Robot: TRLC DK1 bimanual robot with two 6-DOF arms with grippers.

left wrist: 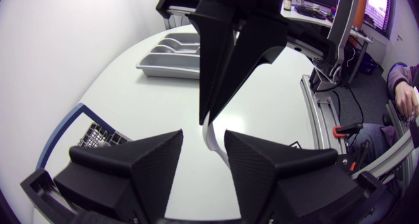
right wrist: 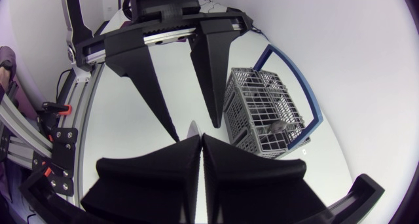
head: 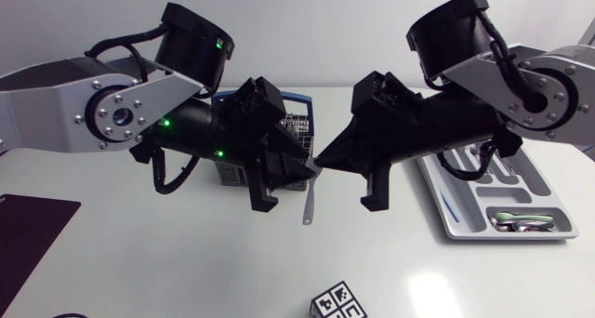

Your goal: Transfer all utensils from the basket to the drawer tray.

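A slim pale utensil (head: 310, 195) hangs upright above the table's middle. My right gripper (head: 322, 160) is shut on its top end; in the right wrist view the closed fingers (right wrist: 177, 168) pinch the utensil (right wrist: 192, 129). My left gripper (head: 284, 183) faces it, open. In the left wrist view its fingers (left wrist: 150, 155) stand apart with the utensil (left wrist: 212, 137) in the gap. The grey wire basket (head: 299, 125) stands behind the left gripper, partly hidden. At the right lies the grey drawer tray (head: 444, 205), with utensils (head: 522, 222) in its near compartment.
A black-and-white marker cube (head: 339, 302) sits near the front edge. A dark mat (head: 33, 236) lies at the front left. A blue handle arches over the basket (right wrist: 262, 109). Both arms crowd the table's middle.
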